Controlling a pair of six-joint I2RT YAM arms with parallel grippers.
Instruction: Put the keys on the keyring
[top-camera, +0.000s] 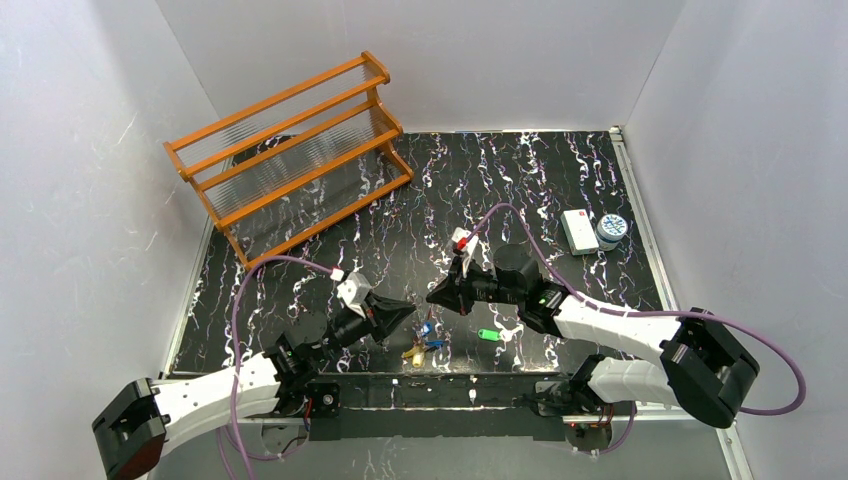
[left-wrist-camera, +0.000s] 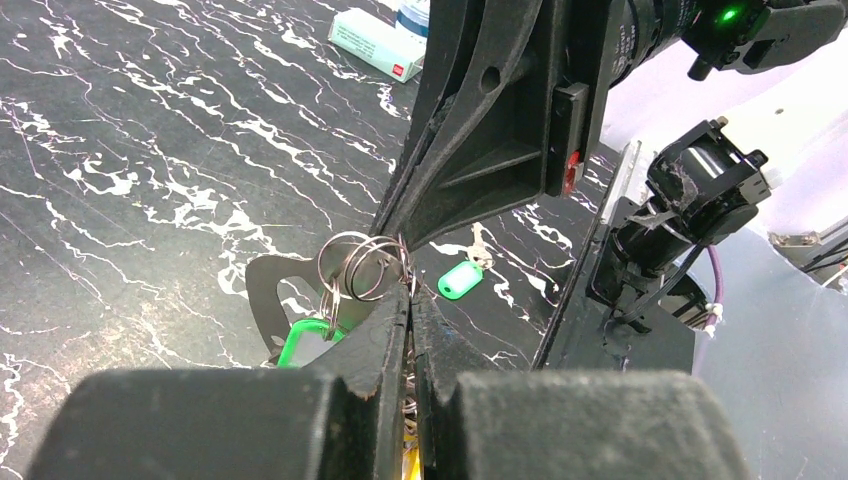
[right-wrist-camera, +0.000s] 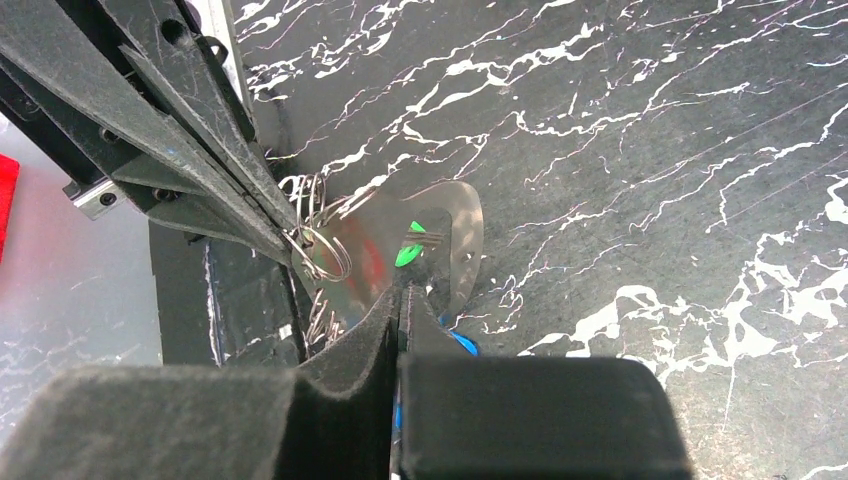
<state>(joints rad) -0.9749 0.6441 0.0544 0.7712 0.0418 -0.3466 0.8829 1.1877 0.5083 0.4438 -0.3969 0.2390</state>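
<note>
1. Two black robot hands meet tip to tip above a black, white-veined bench (top-camera: 560, 170). The keyring (left-wrist-camera: 358, 265), a coil of silvery wire loops, sits between them.
2. The left hand (left-wrist-camera: 410, 300) is clamped tight on the keyring. Its fingers are pressed together, and the loops stick out at their tips.
3. The right hand (right-wrist-camera: 400, 295) is closed as well. It pinches the near edge of a flat oval metal tab (right-wrist-camera: 445, 235), which lies right against the keyring.
4. A bunch of keys (top-camera: 425, 342) sits just below the keyring, on the side of the arm bases. Blue and yellow tags show from above. In the left wrist view, a green tag (left-wrist-camera: 303, 342) sits directly under the loops. It is not possible to tell whether the bunch hangs free or rests on the bench.
5. A loose green-tagged key (top-camera: 487, 335) lies flat on the bench near the keyring, on the right arm's side, not touching it.
6. A white rectangular box (top-camera: 578, 230) and a round blue-and-white tub (top-camera: 611, 230) stand just beside each other. They are well beyond the keyring, to its right.
7. An orange wooden rack (top-camera: 290, 150) stands well apart from the keyring, far back on its left.
</note>
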